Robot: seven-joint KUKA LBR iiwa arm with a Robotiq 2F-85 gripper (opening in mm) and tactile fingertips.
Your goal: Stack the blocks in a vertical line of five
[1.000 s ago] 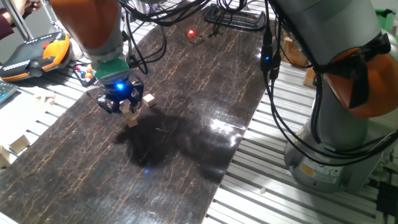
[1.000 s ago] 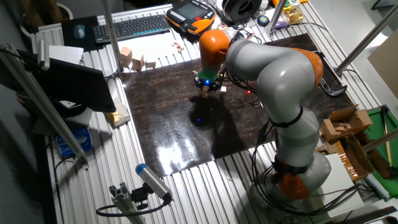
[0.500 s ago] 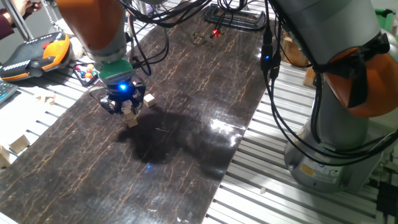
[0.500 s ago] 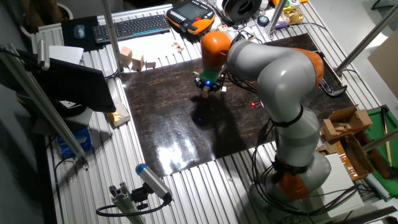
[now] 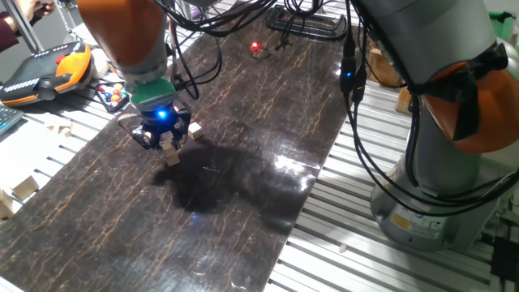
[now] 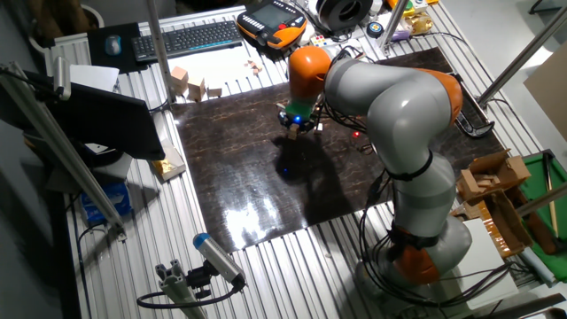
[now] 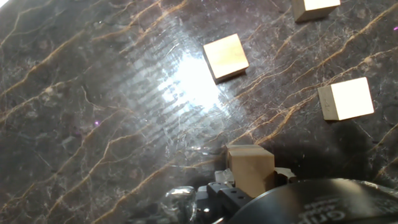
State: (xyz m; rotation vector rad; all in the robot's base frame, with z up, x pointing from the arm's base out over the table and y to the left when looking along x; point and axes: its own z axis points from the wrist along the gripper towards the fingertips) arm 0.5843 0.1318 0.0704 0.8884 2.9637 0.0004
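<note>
My gripper hangs low over the left part of the dark marble-patterned board, shut on one small tan block. In the hand view this held block sits close to the lens at the bottom. Another block lies on the board just below and in front of it. A further block lies to the gripper's right. The hand view shows three blocks lying apart on the board: one in the bright glare, one at the right, one at the top edge. In the other fixed view the gripper hides most blocks.
An orange teach pendant and some small coloured balls lie off the board's left edge. Larger pale wooden pieces stand on the slatted table behind the board. The arm's grey base and cables stand to the right.
The gripper has drifted slightly to the right with the block still in it. The blocks lying on the board have not moved.
</note>
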